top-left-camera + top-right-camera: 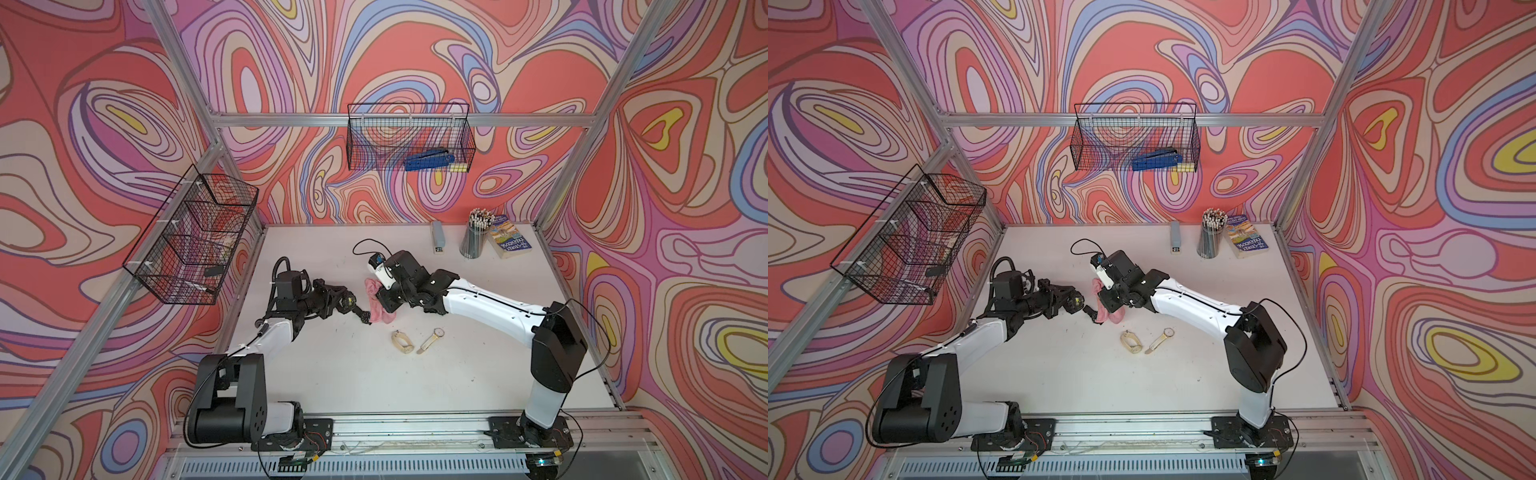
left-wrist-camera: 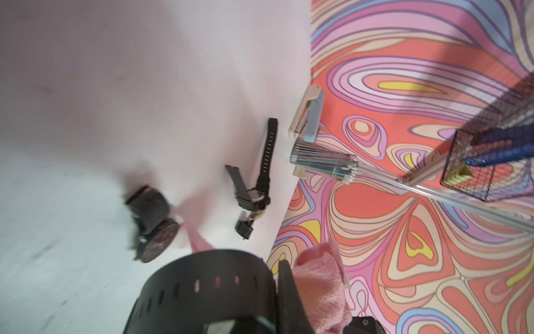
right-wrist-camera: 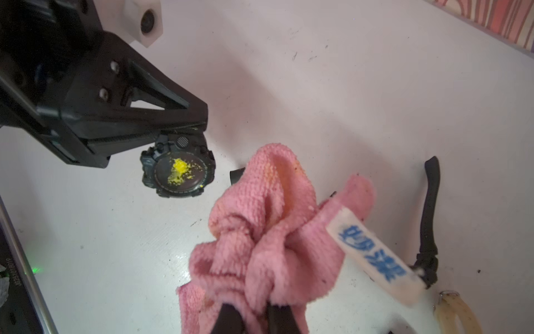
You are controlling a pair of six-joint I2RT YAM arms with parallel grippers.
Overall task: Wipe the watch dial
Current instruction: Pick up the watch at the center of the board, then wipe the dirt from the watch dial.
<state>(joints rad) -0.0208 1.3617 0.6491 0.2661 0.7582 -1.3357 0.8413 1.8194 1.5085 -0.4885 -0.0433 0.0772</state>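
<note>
A black watch (image 3: 177, 173) hangs above the white table (image 1: 332, 374), and its round dial (image 3: 179, 175) carries a yellow smear. My left gripper (image 3: 185, 130) is shut on the watch's case edge. In both top views the watch (image 1: 352, 300) (image 1: 1076, 302) faces the right arm, and its strap (image 2: 208, 277) fills the near left wrist view. My right gripper (image 3: 254, 315) is shut on a bunched pink cloth (image 3: 265, 225) with a white label. The cloth (image 1: 380, 309) hangs just beside the dial, apart from it.
Two beige watches (image 1: 403, 341) (image 1: 432, 338) lie near the table's middle, and another black watch (image 3: 430, 217) lies by the cloth. A stapler (image 1: 437, 241), a pencil cup (image 1: 473, 239) and a book (image 1: 505, 237) stand at the back right. Wire baskets (image 1: 409, 141) (image 1: 191, 237) hang on the walls.
</note>
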